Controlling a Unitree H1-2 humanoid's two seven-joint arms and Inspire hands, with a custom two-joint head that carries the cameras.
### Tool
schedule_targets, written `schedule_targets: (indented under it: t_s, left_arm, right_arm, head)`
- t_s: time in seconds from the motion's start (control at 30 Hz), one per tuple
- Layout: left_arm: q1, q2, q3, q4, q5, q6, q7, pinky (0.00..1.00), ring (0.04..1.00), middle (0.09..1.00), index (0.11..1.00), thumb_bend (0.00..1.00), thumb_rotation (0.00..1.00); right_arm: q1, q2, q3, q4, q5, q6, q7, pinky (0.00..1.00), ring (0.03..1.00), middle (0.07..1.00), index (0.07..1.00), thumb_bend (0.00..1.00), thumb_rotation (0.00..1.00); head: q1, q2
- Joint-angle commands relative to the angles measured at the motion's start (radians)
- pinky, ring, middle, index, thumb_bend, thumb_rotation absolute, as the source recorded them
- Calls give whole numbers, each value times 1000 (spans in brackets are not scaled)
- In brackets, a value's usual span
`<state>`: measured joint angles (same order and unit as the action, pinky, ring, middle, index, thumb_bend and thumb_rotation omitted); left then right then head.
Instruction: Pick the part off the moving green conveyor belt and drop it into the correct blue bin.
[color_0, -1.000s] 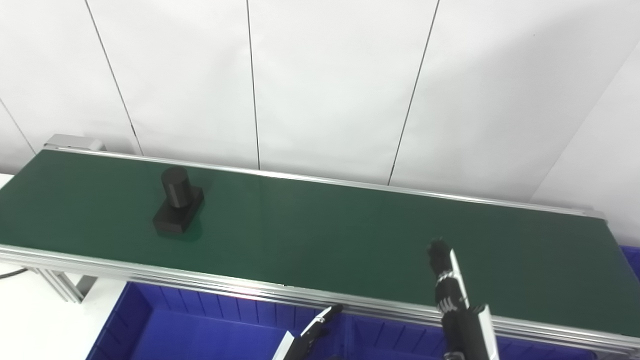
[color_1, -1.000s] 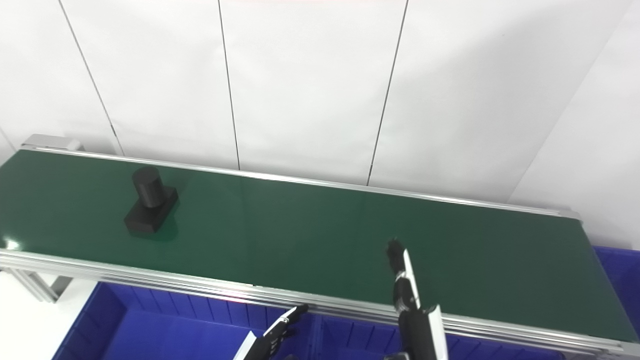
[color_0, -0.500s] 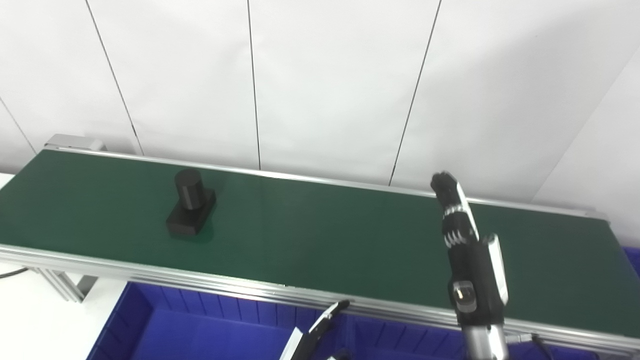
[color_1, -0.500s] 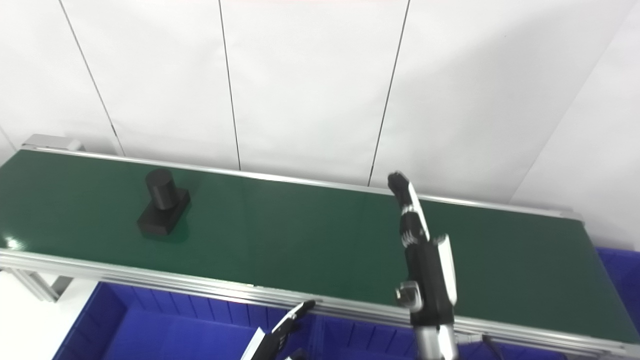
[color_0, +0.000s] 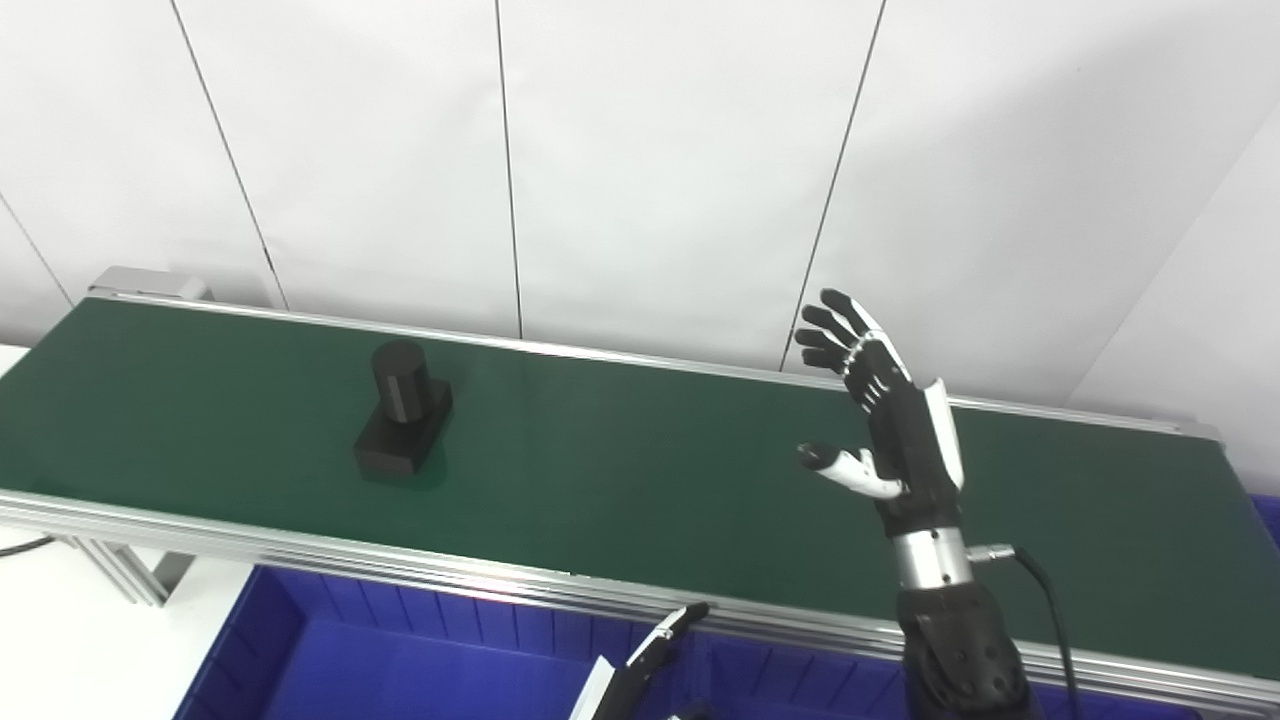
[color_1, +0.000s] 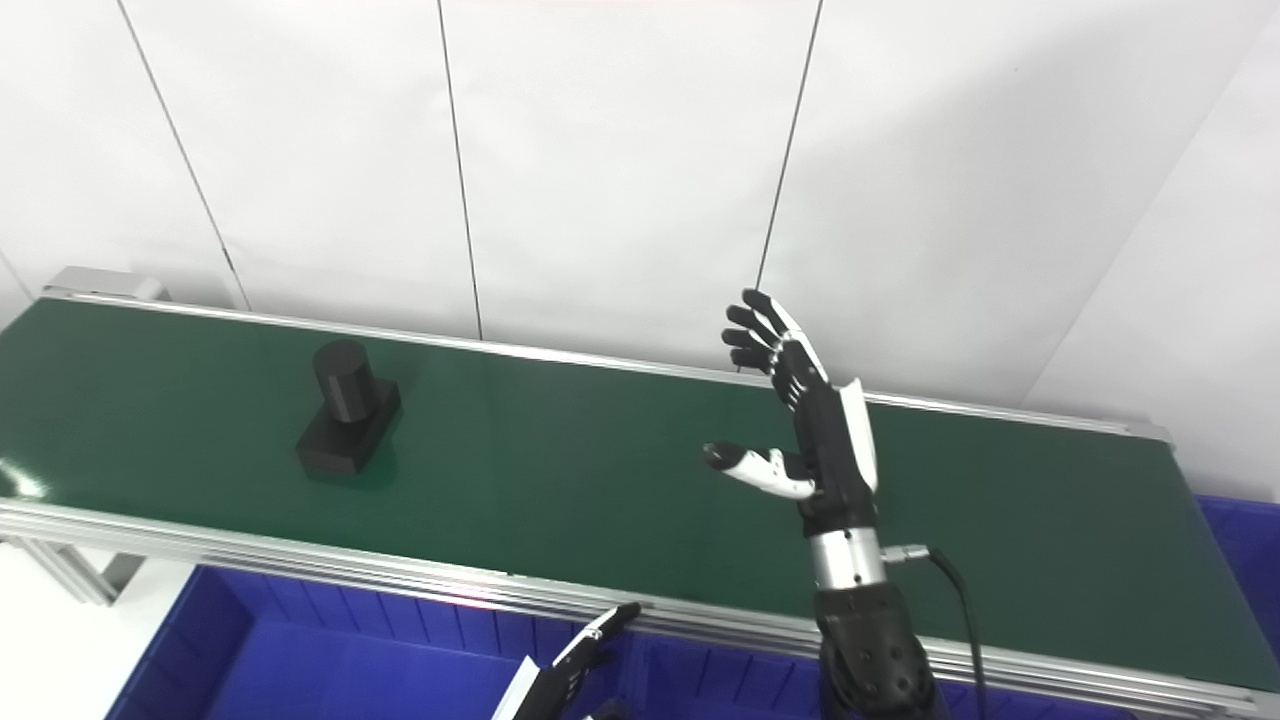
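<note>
Your black part (color_0: 402, 423) — a cylinder standing on a rectangular base — sits on the left stretch of the green conveyor belt (color_0: 620, 470), well apart from your right hand (color_0: 880, 430), which is raised over the belt's right half, fingers spread, thumb out, holding nothing. Bare belt lies between them. Your left hand (color_0: 650, 660) shows only fingertips at the bottom edge — I cannot tell its state. A blue bin (color_0: 330, 650) sits below the belt's aluminium rail; white wall panels stand behind.

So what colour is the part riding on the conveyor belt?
Black all over: the part has a block base and an upright cylinder. It shows best in the left eye view.
</note>
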<state>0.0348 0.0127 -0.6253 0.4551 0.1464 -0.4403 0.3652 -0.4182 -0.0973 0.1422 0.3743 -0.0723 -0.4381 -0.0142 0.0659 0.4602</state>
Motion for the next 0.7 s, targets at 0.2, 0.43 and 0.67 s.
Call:
schedule_targets:
  t_s: [0.2,0.43,0.67]
  left_arm:
    - [-24,-28,-39,-11,26,-30,55,917,952,946,904,750,955]
    - [-34,-31,-74,-5,33,-30,98,904,943,940,895,772,943]
    - [-35,-28,-90,-9,31,-30,108,896,941,943,898,805,941]
  right_arm:
    - [-135,29,7,151,-12,-32,11,732,774,835,869,1000,395]
    - [-208,44,47,290,-80,-31,-10,717,772,852,874,1000,383]
    - [-237,51,61,348,-98,-31,-18,698,778,869,879,1000,393]
  head:
    - [17,1]
    - [24,7]
    - [32,12]
